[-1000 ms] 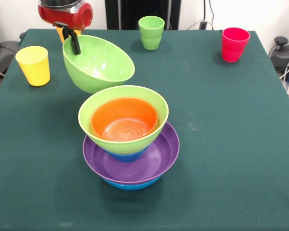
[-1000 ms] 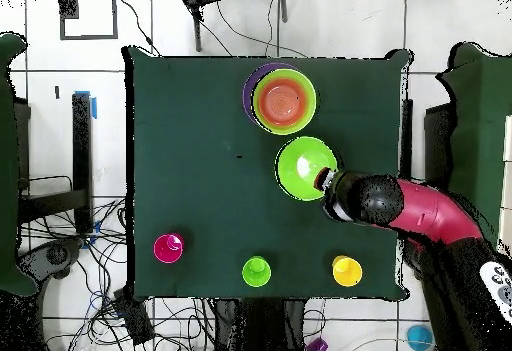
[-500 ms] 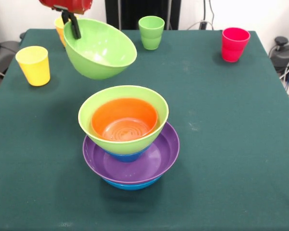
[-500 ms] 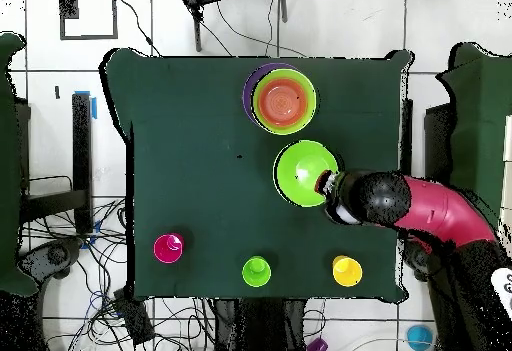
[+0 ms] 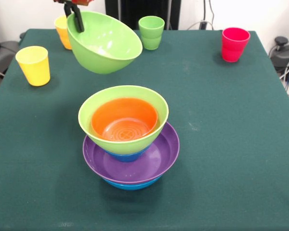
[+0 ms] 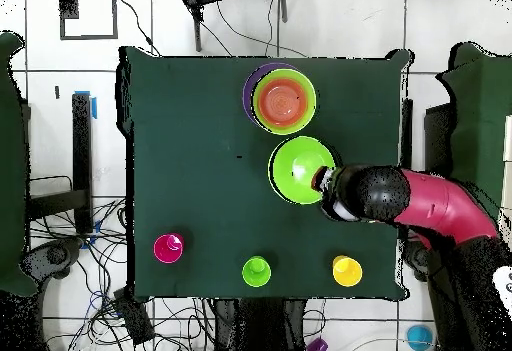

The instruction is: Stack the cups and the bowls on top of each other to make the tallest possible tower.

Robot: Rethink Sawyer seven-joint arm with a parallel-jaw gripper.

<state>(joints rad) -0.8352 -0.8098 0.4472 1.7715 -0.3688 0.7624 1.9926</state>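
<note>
green bowl [image 5: 106,44] lifted higher, fingers [image 5: 77,20] clamped on rim, orange bowl [image 5: 124,120] nested in tower [image 5: 130,144]

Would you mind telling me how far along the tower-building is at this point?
Done: the tower stands with a large blue bowl lowest, then the purple bowl, a small blue one, a light green bowl and the orange bowl inside it. In hand: the gripper holds the second light green bowl by its rim, tilted, in the air. Left: placing it, then the four cups, all apart on the table.
</note>
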